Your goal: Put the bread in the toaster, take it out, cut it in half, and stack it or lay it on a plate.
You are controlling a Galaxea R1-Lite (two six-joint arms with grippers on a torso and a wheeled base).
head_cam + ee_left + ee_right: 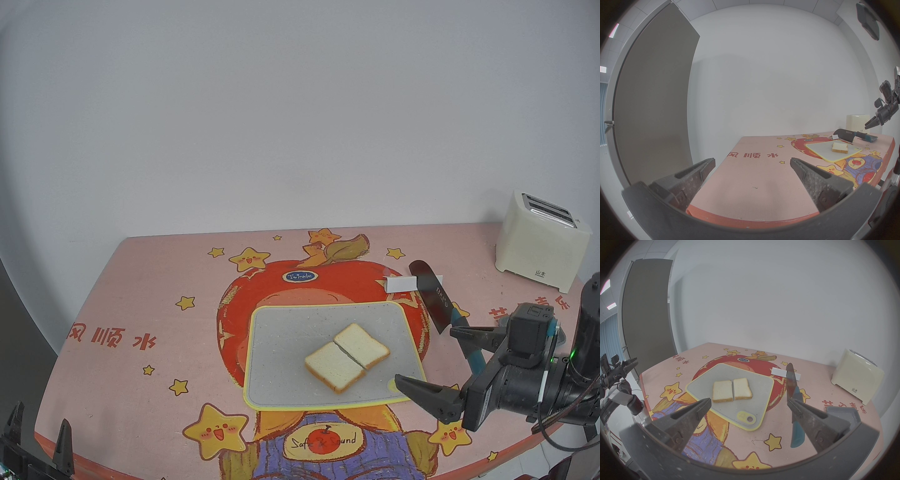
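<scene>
**Pink counter with halved bread: items on view**

Pink counter (156, 294) with a cartoon apple print, set against a plain white wall.

- Cutting board (281, 350): grey with a yellow rim, lower centre of the head view, flat on the counter.
- Bread (347, 357): one slice cut into two halves, lying side by side with a narrow gap between them on the board, right of its middle.
- Knife (437, 300): dark blade and teal handle, just right of the board, its blade resting across a small white block (400, 284).
- Toaster (540, 240): cream, at the right edge, well apart from the board.
- Grey dish (847, 413): near the knife handle on the toaster side.
- Right claw (425, 355): lower right, fingers spread wide and holding nothing, above the board's right edge.
- Left claw (752, 161): lower left corner of the head view, likewise spread and empty, at the counter's near left edge.
</scene>
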